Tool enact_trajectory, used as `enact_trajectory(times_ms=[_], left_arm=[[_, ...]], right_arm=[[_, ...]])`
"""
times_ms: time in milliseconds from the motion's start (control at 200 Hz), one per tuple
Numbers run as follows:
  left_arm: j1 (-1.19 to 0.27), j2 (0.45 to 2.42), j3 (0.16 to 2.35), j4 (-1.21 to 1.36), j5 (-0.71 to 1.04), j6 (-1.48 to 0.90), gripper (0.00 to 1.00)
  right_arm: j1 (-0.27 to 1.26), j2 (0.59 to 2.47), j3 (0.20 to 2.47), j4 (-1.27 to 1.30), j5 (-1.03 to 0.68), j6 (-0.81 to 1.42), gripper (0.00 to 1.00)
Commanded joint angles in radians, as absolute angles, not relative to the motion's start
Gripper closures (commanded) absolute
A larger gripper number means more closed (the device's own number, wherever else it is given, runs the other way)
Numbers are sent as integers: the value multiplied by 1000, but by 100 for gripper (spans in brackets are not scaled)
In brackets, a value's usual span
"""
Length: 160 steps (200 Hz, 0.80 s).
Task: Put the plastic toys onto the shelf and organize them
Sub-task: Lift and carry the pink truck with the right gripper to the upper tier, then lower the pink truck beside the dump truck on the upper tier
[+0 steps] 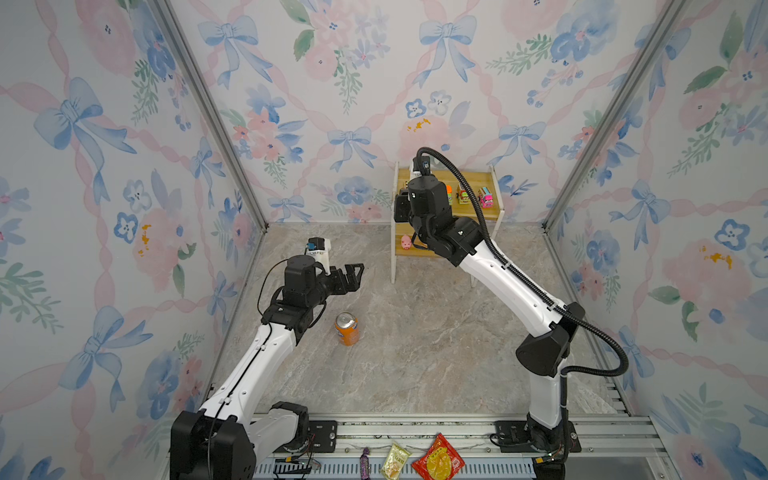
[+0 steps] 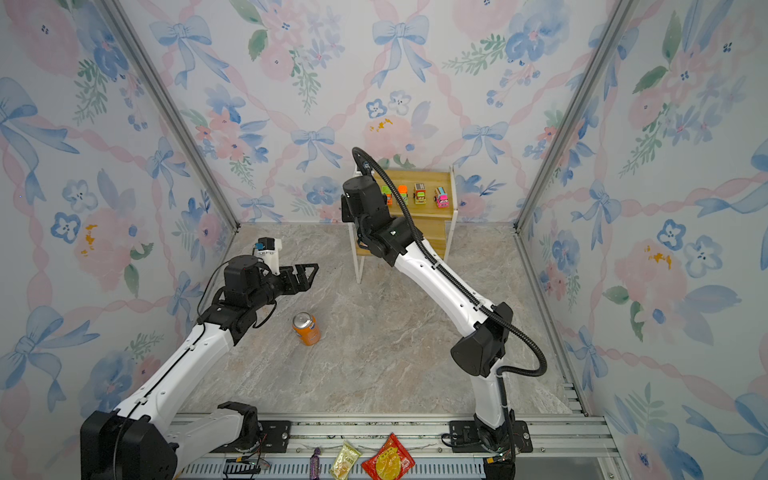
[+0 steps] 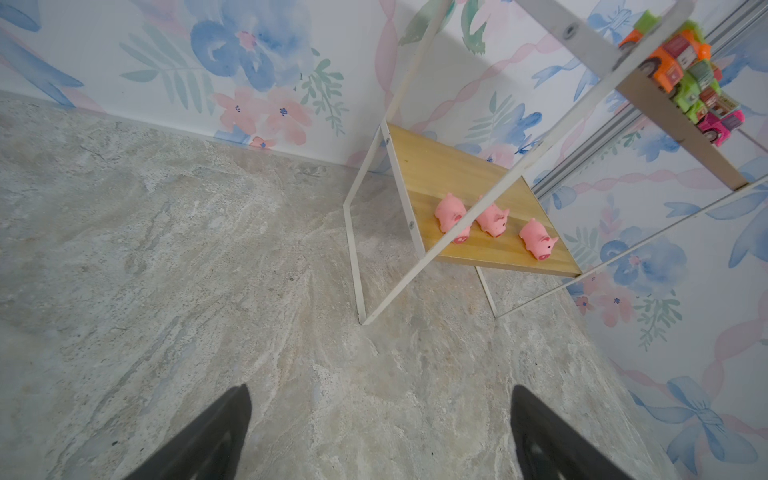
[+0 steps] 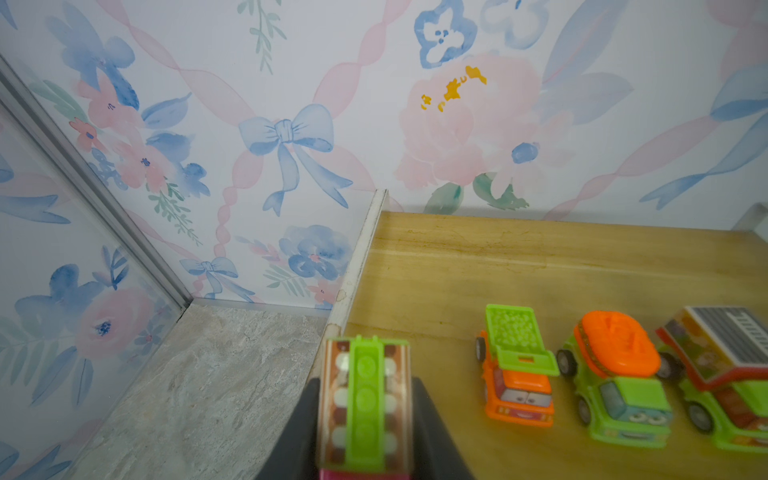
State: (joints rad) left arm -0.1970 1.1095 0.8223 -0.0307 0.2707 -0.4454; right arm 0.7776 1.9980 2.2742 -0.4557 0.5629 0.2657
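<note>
Okay, right gripper (image 4: 365,382) is clamped on a toy truck (image 4: 365,415) that has a green ladder strip on its roof and a pink base. It sits at the left end of the shelf's (image 4: 519,257) upper board, left of the row of trucks. Cannot tell if its wheels touch the wood.

Row on the upper board, left to right:
- orange truck with green bed (image 4: 515,370)
- green truck with orange top (image 4: 615,382)
- green-fronted truck with striped roof (image 4: 723,365)
- pink truck (image 2: 441,196) at the right end, seen in a top view

All four are upright, noses toward the near side, just beside each other.

Lower board (image 3: 436,166) holds three pink pigs (image 3: 494,220) in a row, upright, snouts toward the near edge. Shelf stands against the far wall, right of centre.

Left gripper (image 1: 353,276) has its jaws wide apart and empty, and hovers over the marble floor (image 1: 415,353) left of the shelf. Orange soda can (image 1: 347,329) stands upright on the floor, on the near side of the left gripper. Three snack packets (image 1: 438,459) lie on the near rail.
</note>
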Motion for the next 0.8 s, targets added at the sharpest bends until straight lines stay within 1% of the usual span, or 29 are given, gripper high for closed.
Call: enact_trajectory(times_ms=[0, 365, 795], left_arm=[[-201, 1093, 811, -14, 287, -425, 2], [-200, 1092, 808, -13, 282, -423, 2], [-195, 1093, 809, -15, 290, -425, 2]], right_arm=[[761, 2019, 2316, -491, 583, 287, 81], [738, 2083, 2407, -551, 556, 322, 80], [723, 2126, 2444, -576, 536, 344, 79]])
